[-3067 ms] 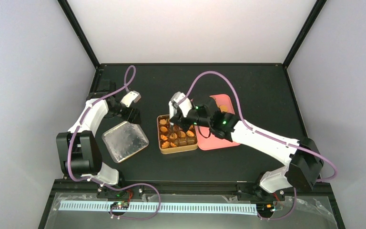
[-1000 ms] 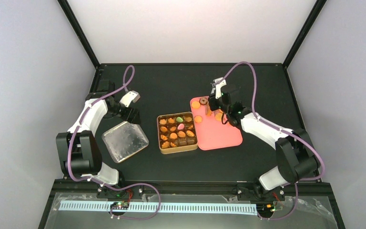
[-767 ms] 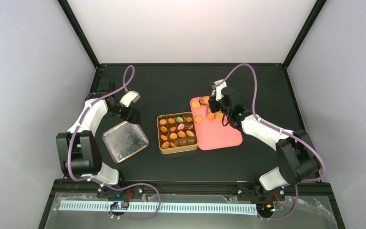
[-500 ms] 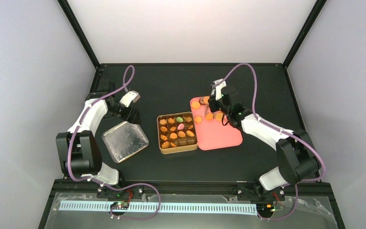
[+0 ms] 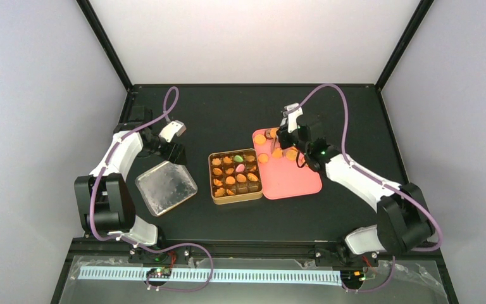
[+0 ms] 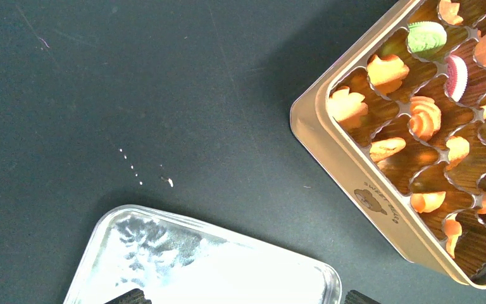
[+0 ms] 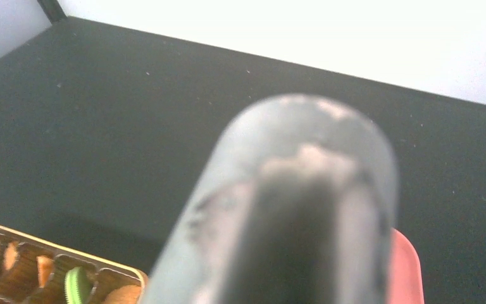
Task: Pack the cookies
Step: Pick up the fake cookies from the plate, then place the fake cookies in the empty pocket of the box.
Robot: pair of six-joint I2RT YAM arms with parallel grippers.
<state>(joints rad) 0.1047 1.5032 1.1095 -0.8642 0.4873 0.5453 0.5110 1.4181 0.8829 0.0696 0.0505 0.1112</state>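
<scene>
Your left claw [image 5: 178,154] hangs wide open, holding nothing, by the silver lid [image 5: 166,187]. I cannot tell your right claw [image 5: 281,138]'s grip; it hovers over loose cookies [image 5: 261,139] on the pink tray [image 5: 297,180]. Others sit in the tin [image 5: 236,197].

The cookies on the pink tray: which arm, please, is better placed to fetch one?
Likely right: the right pincer hangs over the cookies on the tray; the left pincer is by the lid, across the tin.

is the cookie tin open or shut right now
Open: the tin's compartments and cookies show uncovered; a silver lid lies beside it, apart.
</scene>
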